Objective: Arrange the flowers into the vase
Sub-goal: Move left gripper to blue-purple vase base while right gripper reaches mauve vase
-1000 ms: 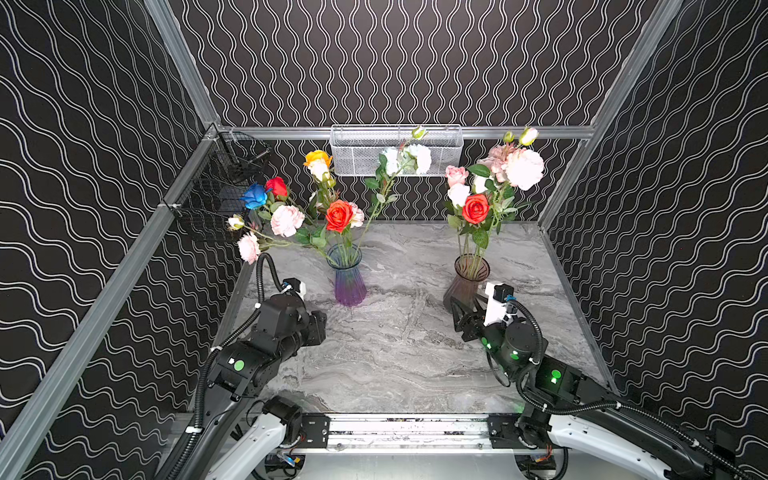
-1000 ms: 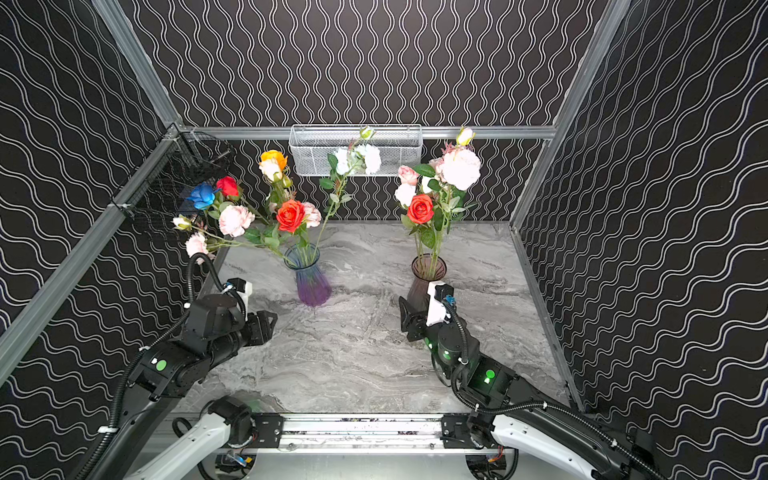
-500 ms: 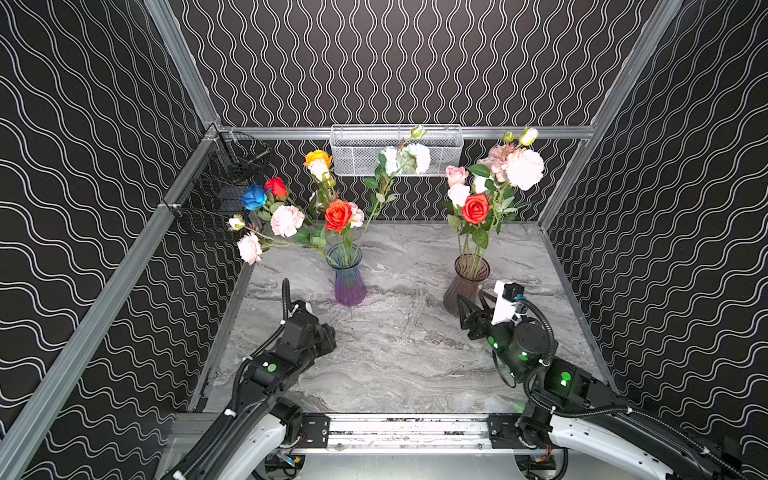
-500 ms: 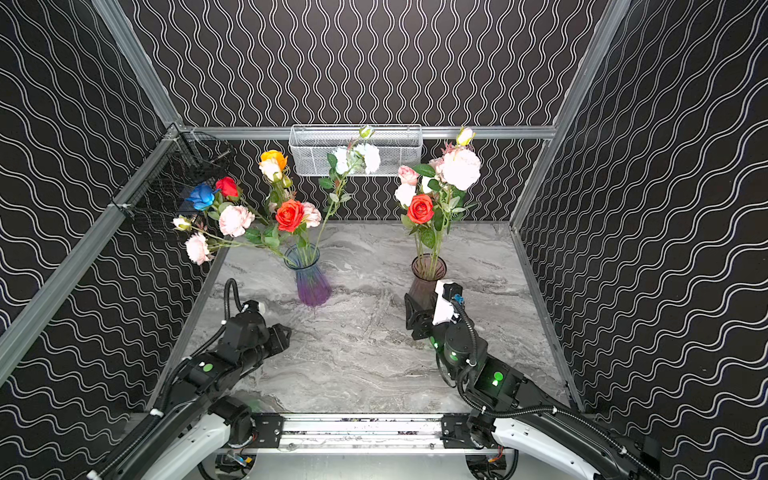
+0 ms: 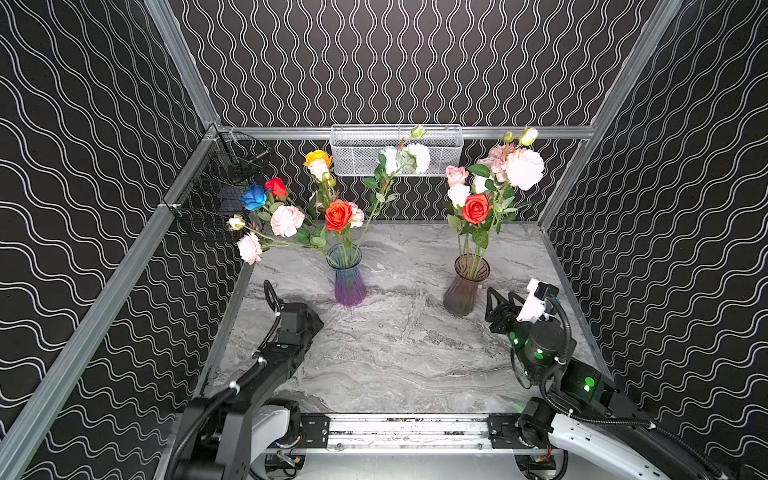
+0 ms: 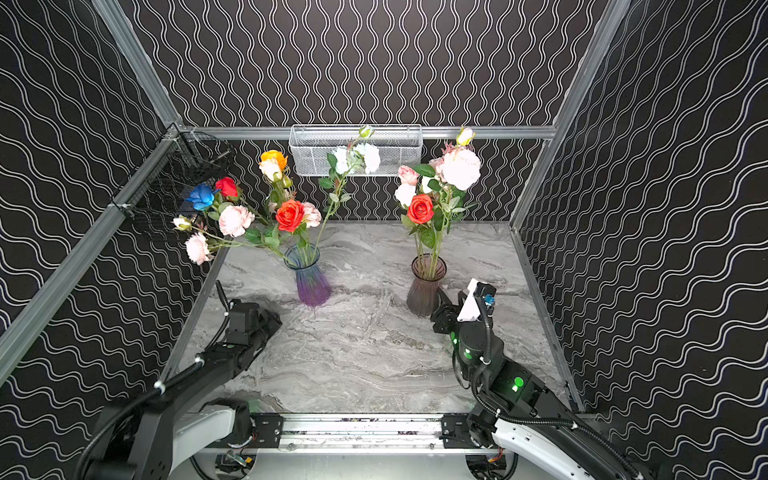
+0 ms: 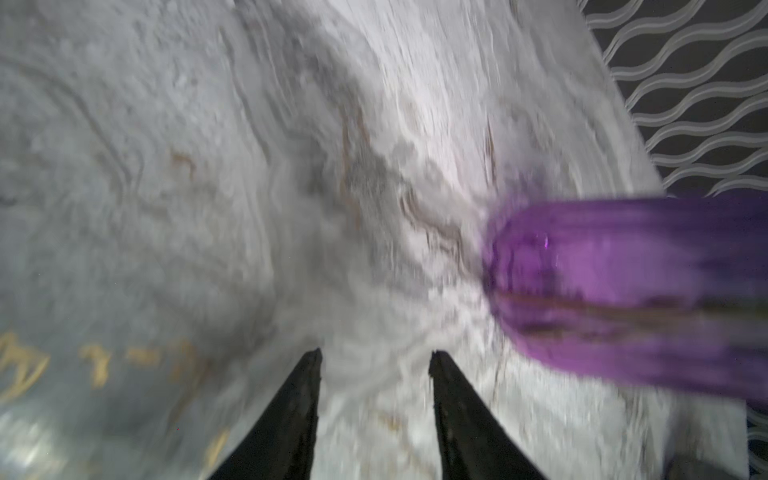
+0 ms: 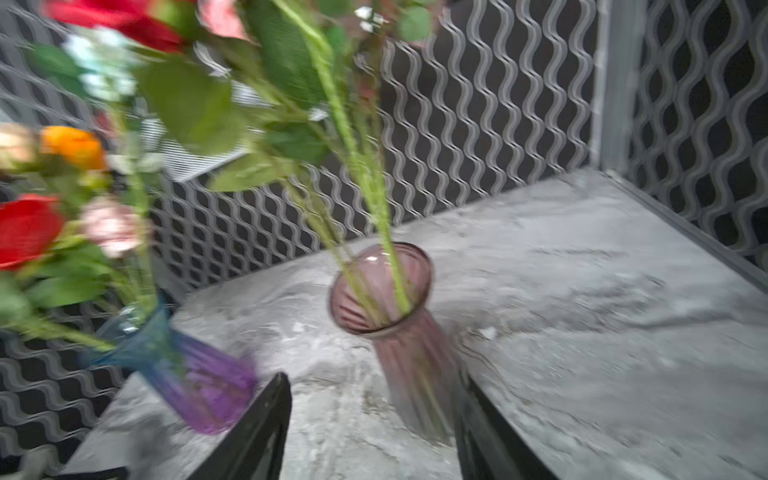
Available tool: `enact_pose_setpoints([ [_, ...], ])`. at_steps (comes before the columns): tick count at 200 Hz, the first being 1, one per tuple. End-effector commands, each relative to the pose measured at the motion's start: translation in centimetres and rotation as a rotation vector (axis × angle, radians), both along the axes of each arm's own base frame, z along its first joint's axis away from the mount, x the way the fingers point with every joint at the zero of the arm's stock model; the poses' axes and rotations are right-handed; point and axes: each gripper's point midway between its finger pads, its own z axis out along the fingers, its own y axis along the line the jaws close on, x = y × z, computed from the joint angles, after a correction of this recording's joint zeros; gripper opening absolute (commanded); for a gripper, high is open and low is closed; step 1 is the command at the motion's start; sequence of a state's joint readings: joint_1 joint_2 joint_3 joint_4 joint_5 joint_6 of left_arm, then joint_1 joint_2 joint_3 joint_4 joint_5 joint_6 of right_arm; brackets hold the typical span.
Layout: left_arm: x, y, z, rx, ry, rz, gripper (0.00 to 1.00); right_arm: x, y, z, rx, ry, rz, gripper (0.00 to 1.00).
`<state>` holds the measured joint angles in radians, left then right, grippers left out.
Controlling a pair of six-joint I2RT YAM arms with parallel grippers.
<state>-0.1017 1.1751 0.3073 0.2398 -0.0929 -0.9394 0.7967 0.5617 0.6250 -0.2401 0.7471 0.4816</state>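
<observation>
The flowers stand in two vases in both top views. A spread bunch with a red rose (image 5: 338, 215) (image 6: 289, 215) fills the blue-purple vase (image 5: 350, 278) (image 6: 311, 276) (image 7: 623, 291). A tighter bunch (image 5: 476, 208) (image 6: 420, 208) fills the smoky pink vase (image 5: 465, 286) (image 6: 426, 286) (image 8: 399, 332). My left gripper (image 5: 313, 326) (image 6: 272, 324) (image 7: 376, 353) hovers low over the marble, near and left of the purple vase, open and empty. My right gripper (image 5: 500, 299) (image 6: 451, 301) (image 8: 374, 376) hovers high, just right of the pink vase, open, holding nothing.
A white mesh basket (image 5: 397, 149) hangs on the back rail and a black wire basket (image 5: 216, 195) on the left wall. Patterned walls close in three sides. A metal rail (image 5: 407, 428) runs along the table's front edge.
The left arm has dropped lower toward the table. The right gripper has shifted to the right, beside the pink vase. Both grippers' jaws have narrowed slightly.
</observation>
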Motion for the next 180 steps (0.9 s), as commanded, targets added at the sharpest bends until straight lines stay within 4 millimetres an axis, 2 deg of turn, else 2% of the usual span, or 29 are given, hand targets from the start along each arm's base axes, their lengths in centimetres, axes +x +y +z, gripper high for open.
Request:
enact_pose_setpoints([
  [1, 4.0, -1.0, 2.9, -0.085, -0.185, -0.008, 0.47, 0.4, -2.3, -2.3, 0.034, 0.103, -0.1, 0.61],
  [35, 6.4, -1.3, 2.8, -0.101, -0.241, -0.036, 0.46, 1.7, -5.4, -2.9, 0.102, 0.128, -0.186, 0.61],
  [61, 6.5, -0.1, 2.5, -0.091, -0.227, 0.01, 0.46, 3.3, -7.4, -4.0, 0.183, 0.147, -0.215, 0.6],
  [86, 6.5, 0.8, 2.3, -0.072, -0.215, 0.033, 0.47, 5.0, -9.0, -6.1, 0.29, 0.169, -0.226, 0.6],
  [109, 7.5, 1.4, 2.5, -0.081, -0.237, 0.026, 0.48, 6.9, -8.8, -8.4, 0.463, 0.178, -0.135, 0.6],
  [122, 8.1, 1.0, 2.5, -0.103, -0.27, -0.001, 0.48, 7.6, -8.6, -10.2, 0.555, 0.186, -0.095, 0.6],
  [127, 8.4, 1.9, 2.5, -0.112, -0.287, 0.018, 0.48, 7.9, -8.6, -10.8, 0.581, 0.194, -0.08, 0.59],
  [151, 9.9, 1.3, 2.1, -0.147, -0.321, -0.047, 0.46, 9.1, -7.8, -13.3, 0.635, 0.237, -0.028, 0.55],
  [180, 10.0, 0.7, 1.1, -0.161, -0.312, -0.078, 0.45, 10.1, -6.9, -15.6, 0.703, 0.291, 0.01, 0.52],
])
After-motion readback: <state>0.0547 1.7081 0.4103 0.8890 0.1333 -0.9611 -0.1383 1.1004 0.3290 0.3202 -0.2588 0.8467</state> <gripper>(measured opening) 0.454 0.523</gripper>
